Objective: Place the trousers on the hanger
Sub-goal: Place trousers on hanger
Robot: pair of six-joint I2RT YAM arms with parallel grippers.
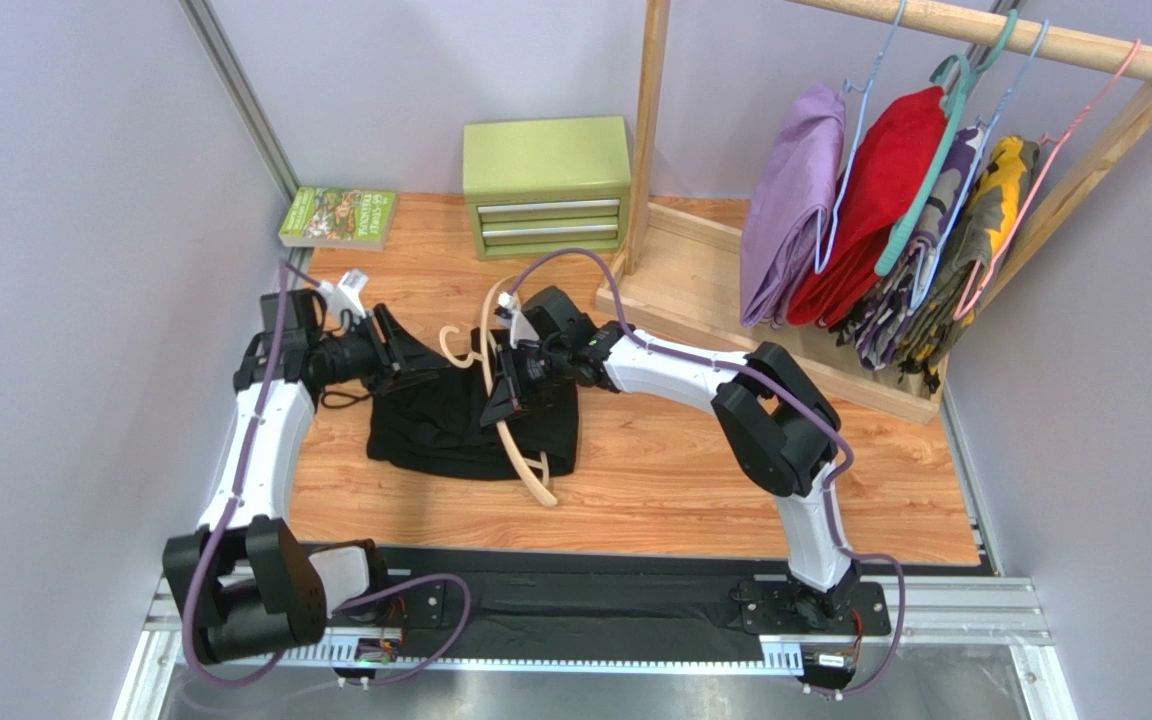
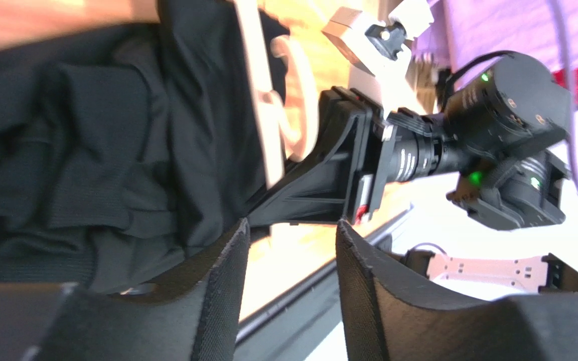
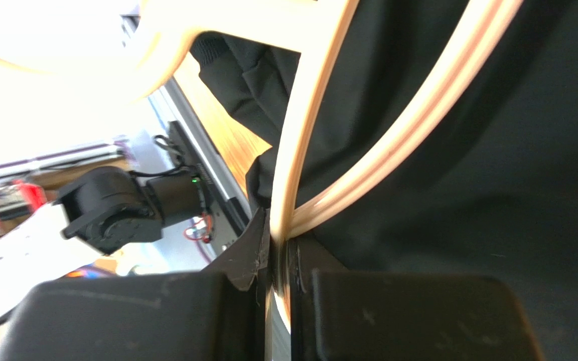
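Wood-grain tabletop (image 1: 687, 480). Black trousers (image 1: 440, 420) crumpled left of centre; green drawer chest (image 1: 546, 183) at far edge, centre; book (image 1: 337, 216) far left, just beside chest; wooden rack base (image 1: 717, 285) along far right.

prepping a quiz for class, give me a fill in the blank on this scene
The right end effector grips the hanger, made of ____.
The left end effector is ____, holding nothing.
The trousers are coloured ____.
The drawer box behind them is ____.
Missing: plastic; open; black; green.
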